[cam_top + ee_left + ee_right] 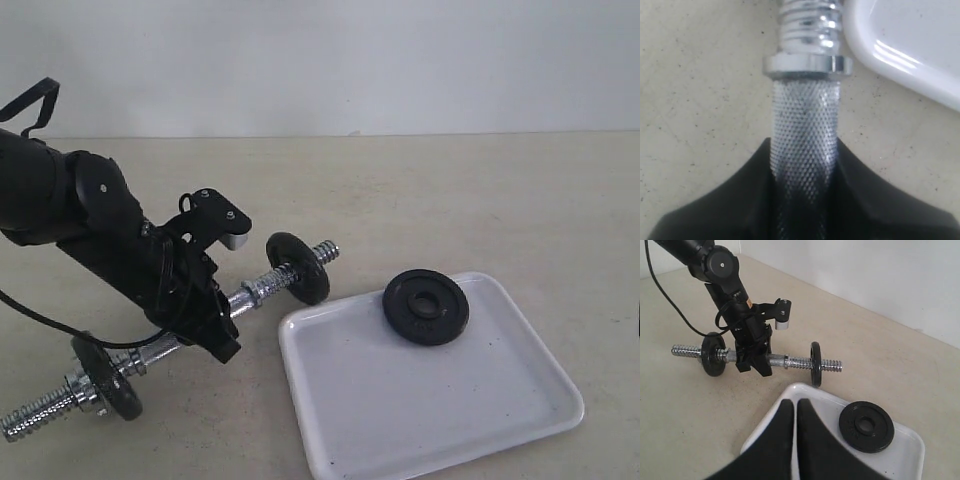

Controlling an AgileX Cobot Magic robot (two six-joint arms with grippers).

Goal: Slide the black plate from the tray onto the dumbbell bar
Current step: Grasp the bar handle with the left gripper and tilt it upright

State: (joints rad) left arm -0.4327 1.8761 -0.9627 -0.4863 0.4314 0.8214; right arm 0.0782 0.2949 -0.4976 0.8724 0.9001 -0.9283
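The black plate lies flat at the far edge of the white tray. Left of the tray, the dumbbell bar rests on the table with a black disc near each threaded end. My left gripper is shut on the bar's knurled middle, just behind a silver collar. My right gripper hangs shut and empty above the tray's corner, apart from the plate; the exterior view does not show it.
The beige table runs back to a white wall. A black cable trails from the left arm across the table. The tray's rounded corner lies close beside the bar's collar.
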